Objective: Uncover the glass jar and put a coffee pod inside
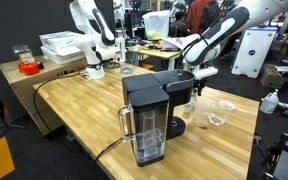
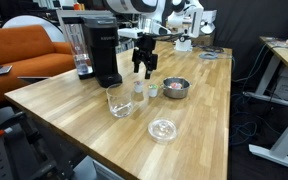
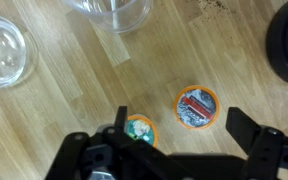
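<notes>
Foil-topped coffee pod sits right under the gripper, jaws wide open, nothing held. Prob light w/ a stiff rim, so pinch the sides. Glass jar is just ahead, lid off.

The white, jointed robot arm was bent downward, and its black two-fingered gripper pointed straight down, with both fingers spread wide apart in the wrist view.

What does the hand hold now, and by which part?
Nothing. The hand is open above the table, and two coffee pods lie on it beneath the hand.
</notes>
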You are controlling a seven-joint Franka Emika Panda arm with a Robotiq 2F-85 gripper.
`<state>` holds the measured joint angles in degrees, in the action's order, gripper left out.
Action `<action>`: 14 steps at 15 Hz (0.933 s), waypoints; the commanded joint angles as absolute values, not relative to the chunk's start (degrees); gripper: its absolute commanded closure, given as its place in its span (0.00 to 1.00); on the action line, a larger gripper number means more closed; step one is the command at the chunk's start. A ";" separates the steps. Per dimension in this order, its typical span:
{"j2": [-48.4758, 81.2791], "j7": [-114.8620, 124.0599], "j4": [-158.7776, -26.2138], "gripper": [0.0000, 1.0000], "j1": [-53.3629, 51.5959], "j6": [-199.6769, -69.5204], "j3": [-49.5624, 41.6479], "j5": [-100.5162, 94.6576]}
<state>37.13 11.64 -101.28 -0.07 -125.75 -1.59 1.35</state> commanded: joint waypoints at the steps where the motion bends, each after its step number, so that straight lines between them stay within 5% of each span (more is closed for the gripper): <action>1: 36.68 9.40 -102.33 0.00 -0.37 -125.67 -0.63 2.33; 14: 40.64 7.32 -99.60 0.00 -1.16 -125.27 0.31 2.63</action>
<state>38.56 8.95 -102.23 -1.64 -125.77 -0.20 1.53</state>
